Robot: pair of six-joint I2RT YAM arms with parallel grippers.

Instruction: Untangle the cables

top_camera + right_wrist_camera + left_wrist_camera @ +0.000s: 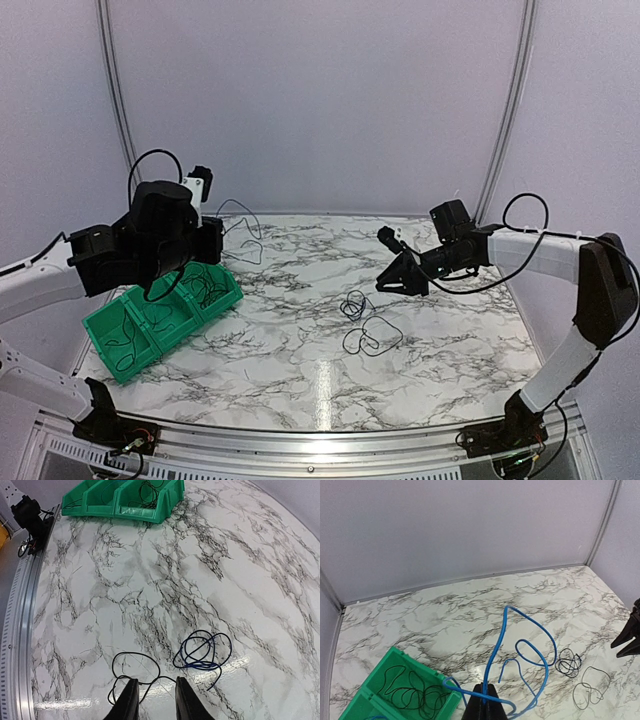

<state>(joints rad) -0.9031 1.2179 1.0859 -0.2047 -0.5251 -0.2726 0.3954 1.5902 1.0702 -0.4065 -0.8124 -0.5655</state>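
Note:
My left gripper point(485, 700) is shut on a bright blue cable point(496, 650), which stands up in springy loops over the table beside the green bin. From the top view this gripper point(213, 240) hangs above the bin's far end, with the thin cable point(240, 222) curling to its right. My right gripper point(155, 696) is open over the table's middle and holds nothing. A loose black cable loop point(135, 655) lies on the marble under its fingers, and a small dark coil point(202, 652) lies just behind it. The top view shows the coil point(355, 305) and the loop point(372, 338) below the right gripper point(385, 283).
The green divided bin point(100, 330) sits at the left of the marble table and holds several black cables point(205, 290). The left wrist view shows those cables point(410, 692) inside the bin point(392, 655). A metal rail point(320, 440) runs along the near edge. White walls close in the back and sides.

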